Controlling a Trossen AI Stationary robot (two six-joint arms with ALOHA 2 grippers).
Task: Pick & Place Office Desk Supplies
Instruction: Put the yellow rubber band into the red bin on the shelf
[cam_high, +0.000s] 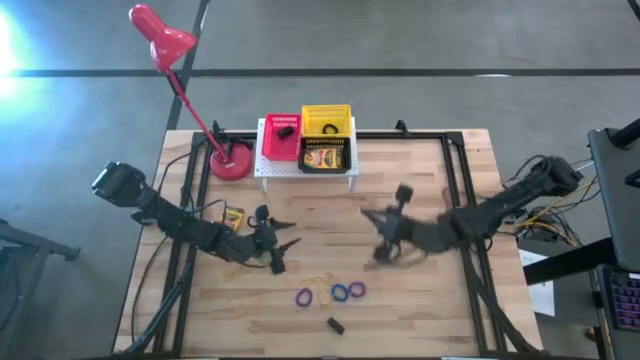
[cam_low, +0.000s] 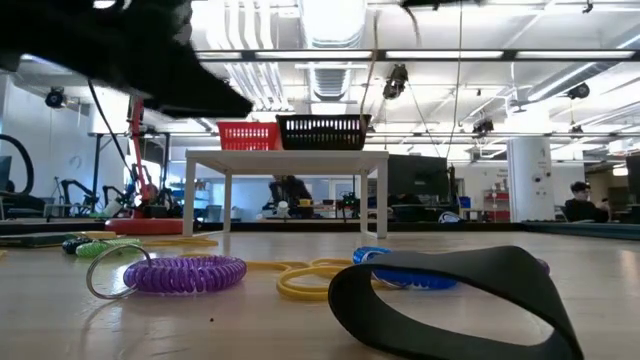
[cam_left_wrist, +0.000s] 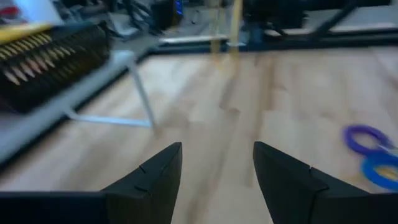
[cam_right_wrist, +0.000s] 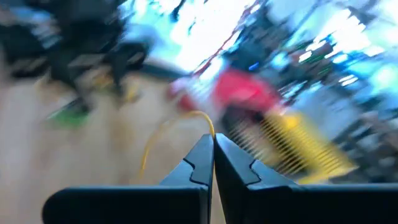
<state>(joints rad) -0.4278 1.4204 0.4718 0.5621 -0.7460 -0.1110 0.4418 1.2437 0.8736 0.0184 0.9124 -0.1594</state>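
On the wooden table (cam_high: 420, 300), the right gripper (cam_right_wrist: 213, 144) is pinched shut on a thin tan rubber band (cam_right_wrist: 163, 132) that trails from its tips, with the yellow basket (cam_high: 326, 120) on the rack lying ahead toward the table's far edge.

Right wrist view smeared: red basket (cam_right_wrist: 245, 93) and yellow basket (cam_right_wrist: 298, 146) are just colour patches. Thin yellow rubber band (cam_right_wrist: 171, 134) pinched at right gripper (cam_right_wrist: 213, 163), its far end lost in blur. Low view: black loop (cam_low: 450, 300) cut by bottom edge.
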